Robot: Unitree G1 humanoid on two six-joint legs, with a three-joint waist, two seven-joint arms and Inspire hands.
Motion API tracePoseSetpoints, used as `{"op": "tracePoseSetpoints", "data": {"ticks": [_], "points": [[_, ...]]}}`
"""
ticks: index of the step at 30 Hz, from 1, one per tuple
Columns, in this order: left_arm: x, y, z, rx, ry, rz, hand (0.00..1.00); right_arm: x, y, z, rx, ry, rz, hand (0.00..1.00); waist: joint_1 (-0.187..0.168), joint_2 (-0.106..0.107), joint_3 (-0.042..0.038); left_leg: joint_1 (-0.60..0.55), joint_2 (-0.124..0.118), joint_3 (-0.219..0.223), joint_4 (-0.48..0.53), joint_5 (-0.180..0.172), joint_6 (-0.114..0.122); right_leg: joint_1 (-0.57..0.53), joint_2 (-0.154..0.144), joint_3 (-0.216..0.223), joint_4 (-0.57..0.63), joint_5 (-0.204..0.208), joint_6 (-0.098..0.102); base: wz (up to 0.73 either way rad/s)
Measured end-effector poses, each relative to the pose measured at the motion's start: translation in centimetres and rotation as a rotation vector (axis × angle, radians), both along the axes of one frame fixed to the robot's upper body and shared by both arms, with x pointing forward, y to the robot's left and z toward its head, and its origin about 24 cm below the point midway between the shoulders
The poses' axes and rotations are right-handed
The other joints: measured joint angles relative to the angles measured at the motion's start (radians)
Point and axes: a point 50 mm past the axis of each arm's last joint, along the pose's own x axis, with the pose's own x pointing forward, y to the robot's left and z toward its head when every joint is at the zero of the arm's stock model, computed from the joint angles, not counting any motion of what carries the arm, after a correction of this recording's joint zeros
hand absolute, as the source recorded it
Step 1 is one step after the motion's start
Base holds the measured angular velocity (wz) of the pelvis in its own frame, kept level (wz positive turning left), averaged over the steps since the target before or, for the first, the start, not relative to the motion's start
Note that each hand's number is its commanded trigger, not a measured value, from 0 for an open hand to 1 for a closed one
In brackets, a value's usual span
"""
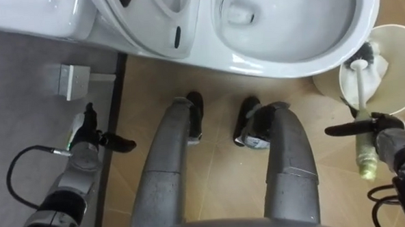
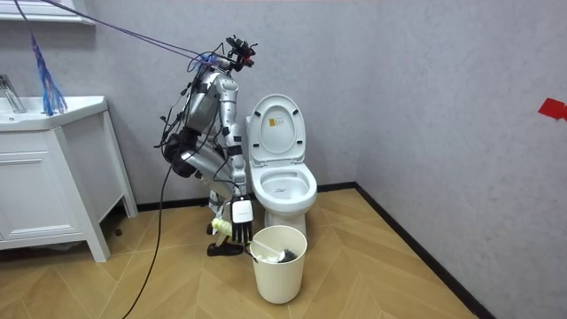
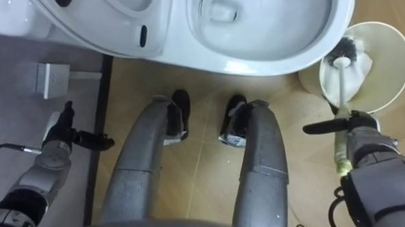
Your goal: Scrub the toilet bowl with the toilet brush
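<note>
The white toilet (image 1: 288, 27) stands right in front of me, its seat and lid raised (image 2: 276, 128) and its bowl open. A toilet brush (image 1: 358, 86) with a white shaft and yellow-green grip stands head-down in a white bin (image 1: 402, 70) to the right of the bowl; its dark bristles (image 3: 347, 49) rest on white lining inside. My right hand (image 1: 388, 138) is open next to the grip, low beside the bin. My left hand (image 1: 87, 135) hangs open and holding nothing on the other side, near the wall. In the room view I stand bent forward over the toilet (image 2: 283, 186).
A grey wall with a dark baseboard (image 1: 114, 131) and a small white box (image 1: 71, 81) runs along my left. A white vanity with a basin (image 2: 44, 177) stands at the room view's left. The floor is tan wood (image 1: 219, 174).
</note>
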Motion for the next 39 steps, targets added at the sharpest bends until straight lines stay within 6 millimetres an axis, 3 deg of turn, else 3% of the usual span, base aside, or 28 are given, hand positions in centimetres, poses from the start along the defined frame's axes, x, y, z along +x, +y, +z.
{"op": "tracePoseSetpoints", "data": {"ticks": [8,25,30,34,39], "points": [[-0.1,-0.5,-0.2,-0.009,0.019,-0.040,0.00,-2.0,-0.9,-0.6,-0.022,0.088,0.037,0.00,0.038,0.024,-0.0005,0.010,-0.002,0.001,0.000,0.000,-0.001,0.007,-0.002,0.001,0.002,-0.001,-0.001,0.00],[-0.4,-1.3,-0.6,-0.002,0.039,-0.084,0.00,-3.0,-0.8,-1.2,0.007,0.131,0.071,0.00,0.035,0.023,-0.0007,0.025,-0.012,0.002,0.000,0.001,-0.002,0.018,-0.001,0.008,0.008,-0.003,0.000,0.00],[-1.2,-1.3,-0.9,-0.011,0.050,-0.078,0.00,-4.8,-0.6,-2.1,0.040,0.172,0.059,0.00,0.032,0.022,-0.0018,0.062,-0.010,0.005,-0.015,0.000,-0.002,0.054,-0.001,0.008,-0.008,-0.002,0.002,0.00],[-1.7,-1.3,-1.2,-0.056,0.056,-0.035,0.00,-6.6,-0.1,-3.1,0.089,0.184,-0.028,0.00,0.017,0.021,-0.0026,0.075,-0.009,0.005,-0.027,0.001,-0.002,0.068,0.001,0.008,-0.022,0.002,0.005,-0.02],[-2.1,-1.4,-1.4,-0.089,0.046,0.018,0.00,-6.6,0.8,-3.6,0.201,0.071,-0.240,0.00,-0.007,0.021,-0.0029,0.067,-0.012,0.007,-0.026,0.001,0.000,0.058,0.011,0.017,-0.023,0.006,0.012,-0.03]]}}
